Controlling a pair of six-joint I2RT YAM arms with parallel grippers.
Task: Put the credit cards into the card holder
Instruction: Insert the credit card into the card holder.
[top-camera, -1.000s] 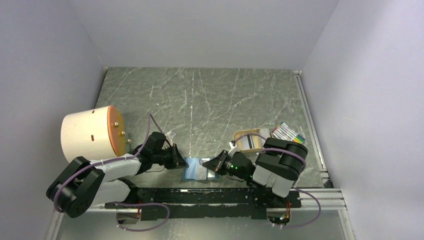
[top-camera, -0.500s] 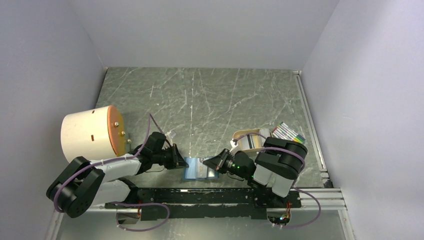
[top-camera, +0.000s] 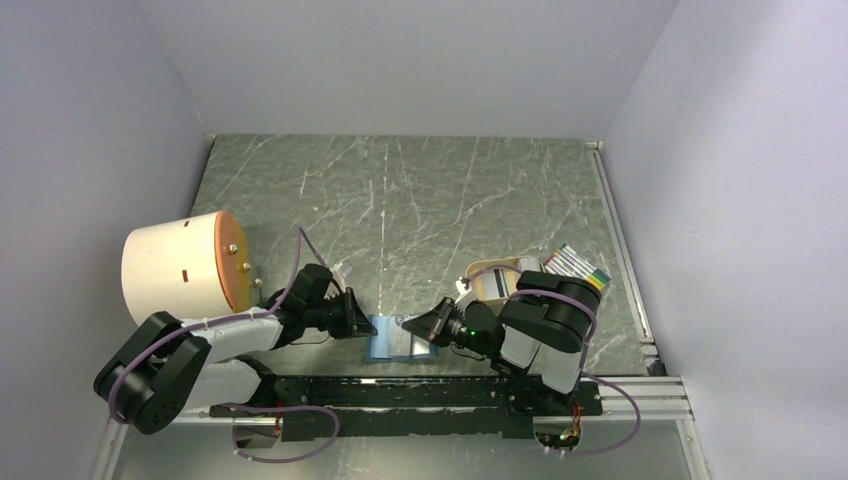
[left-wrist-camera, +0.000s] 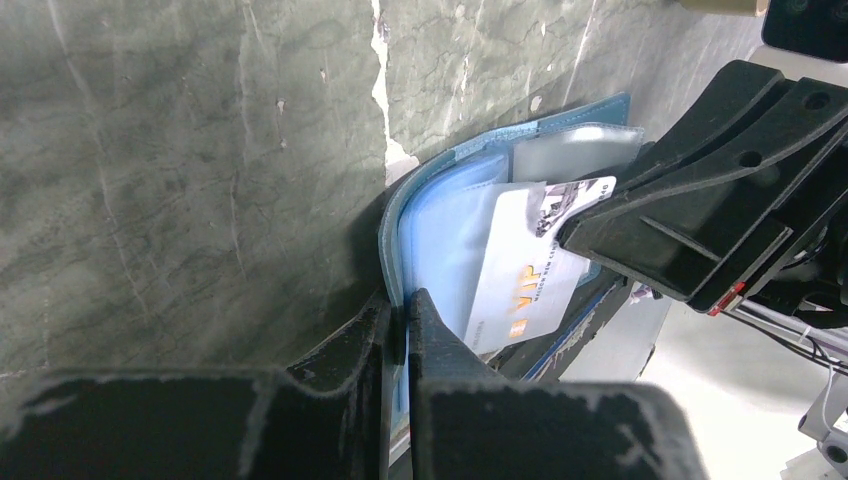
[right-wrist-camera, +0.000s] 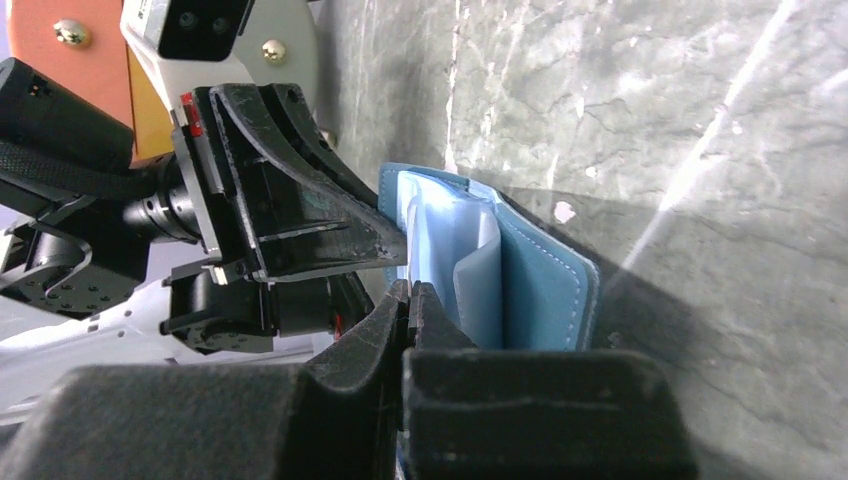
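Left gripper (left-wrist-camera: 405, 312) is clamping one edge of the teal card holder (left-wrist-camera: 440, 225), propping it open on the table (top-camera: 400, 200) between the two arms. Right gripper (right-wrist-camera: 408, 298) is pinching a white VIP credit card (left-wrist-camera: 525, 275) and holding it slanted over the clear pockets. The card is looking only partly in, and a striped card (top-camera: 497, 285) seems to be lying in the tan tray (top-camera: 484, 268), so most of the job is left.

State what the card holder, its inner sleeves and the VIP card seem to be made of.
The card holder: probably faux leather, matte blue, stitched edge. The inner sleeves: flexible plastic, frosted and translucent. The VIP card: stiff smooth plastic, printed lettering.
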